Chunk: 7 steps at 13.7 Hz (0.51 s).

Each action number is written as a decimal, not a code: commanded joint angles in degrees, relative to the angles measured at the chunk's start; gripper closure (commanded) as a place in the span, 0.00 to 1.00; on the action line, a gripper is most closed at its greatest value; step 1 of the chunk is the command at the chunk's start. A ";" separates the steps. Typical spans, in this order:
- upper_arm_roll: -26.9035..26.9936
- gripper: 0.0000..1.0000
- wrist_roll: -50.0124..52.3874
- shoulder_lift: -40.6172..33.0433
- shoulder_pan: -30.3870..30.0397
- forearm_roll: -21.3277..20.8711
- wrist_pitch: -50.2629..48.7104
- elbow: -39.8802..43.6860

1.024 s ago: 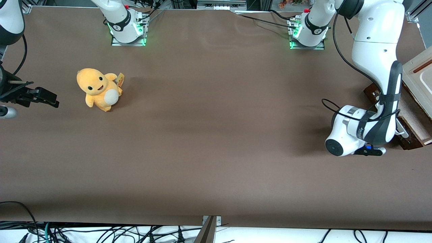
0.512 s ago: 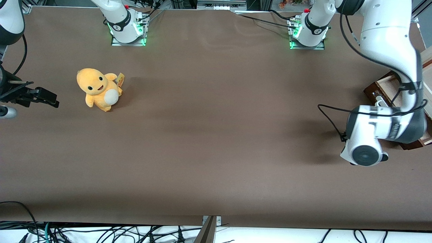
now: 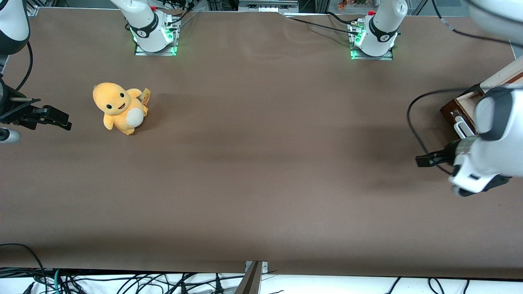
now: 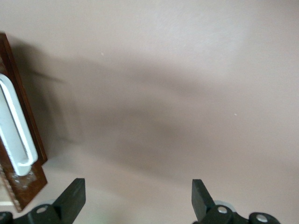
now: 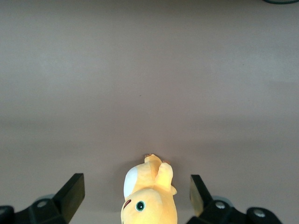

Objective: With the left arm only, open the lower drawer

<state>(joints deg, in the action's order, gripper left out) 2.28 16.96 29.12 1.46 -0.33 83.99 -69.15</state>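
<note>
The lower drawer (image 3: 450,111) is a dark reddish-brown front with a white bar handle (image 3: 461,126), at the working arm's end of the table. A light wooden rim shows just above the front, under the cabinet's cream top (image 3: 501,76). The left arm (image 3: 490,134) hangs over the drawer. Its black gripper (image 3: 421,160) is a little nearer the front camera than the handle and apart from it. In the left wrist view the gripper (image 4: 137,200) is open over bare table, with nothing between its fingers. The drawer front (image 4: 29,122) and handle (image 4: 14,125) lie beside one finger (image 4: 72,198).
A yellow plush toy (image 3: 119,108) sits toward the parked arm's end of the table. Brown table surface (image 3: 265,163) spreads between the toy and the cabinet. A loose black cable (image 3: 412,122) loops off the left arm's wrist near the drawer.
The left arm's wrist has shifted over the drawer front, uncovering part of the white handle. The gripper now shows apart from the handle, over the table.
</note>
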 commanded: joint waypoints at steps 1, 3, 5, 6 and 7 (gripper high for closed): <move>-0.17 0.00 -6.66 -6.67 -2.15 1.73 -0.32 -3.69; -0.08 0.00 -13.16 -12.48 -2.69 1.91 1.95 -8.96; 0.01 0.00 -14.15 -17.14 -2.52 1.91 5.20 -13.35; 0.01 0.00 -14.93 -19.69 -2.17 1.91 8.52 -15.98; 0.01 0.00 -16.07 -22.15 -2.08 1.91 11.95 -18.88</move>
<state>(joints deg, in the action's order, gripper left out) 2.18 3.74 14.09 -0.97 -0.07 89.65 -78.89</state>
